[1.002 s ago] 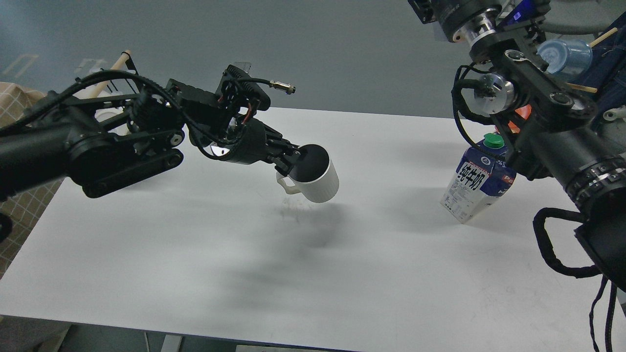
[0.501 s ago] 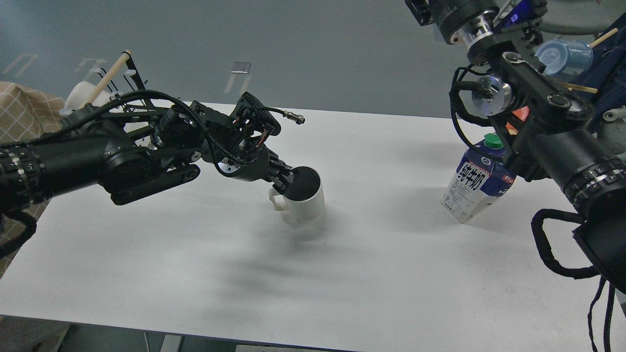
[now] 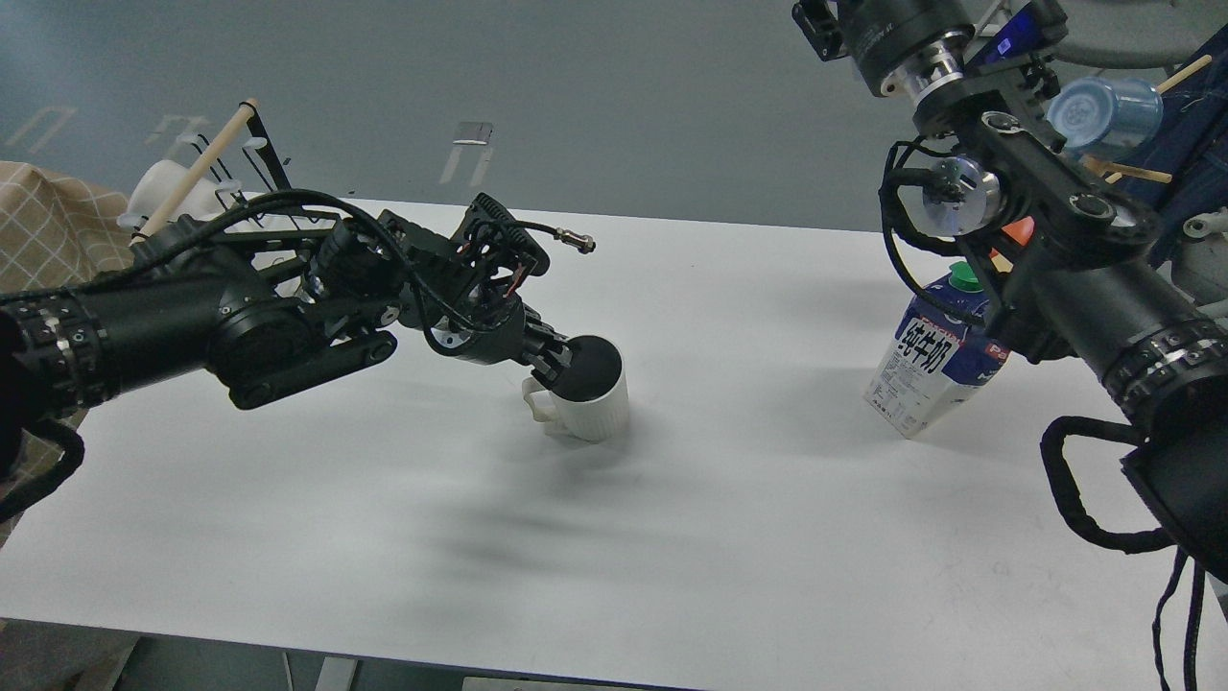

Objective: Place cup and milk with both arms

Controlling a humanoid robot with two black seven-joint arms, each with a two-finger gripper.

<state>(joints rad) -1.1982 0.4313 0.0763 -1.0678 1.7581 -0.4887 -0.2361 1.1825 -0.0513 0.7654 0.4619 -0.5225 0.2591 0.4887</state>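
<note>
Head view shows the left gripper [image 3: 554, 357] clamped on the cup [image 3: 587, 403] mid-table; release straight, while the right gripper, hidden, unclear, isn't touching the tilted milk [image 3: 932, 357] far right.

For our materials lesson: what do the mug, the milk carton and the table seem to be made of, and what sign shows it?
Mug: probably glazed ceramic; ribbed cream wall, dark inside.
Milk carton: coated paperboard, folded gable top, printed panels; green cap looks plastic.
Table: smooth matte white top, possibly laminate; cannot tell.
</note>
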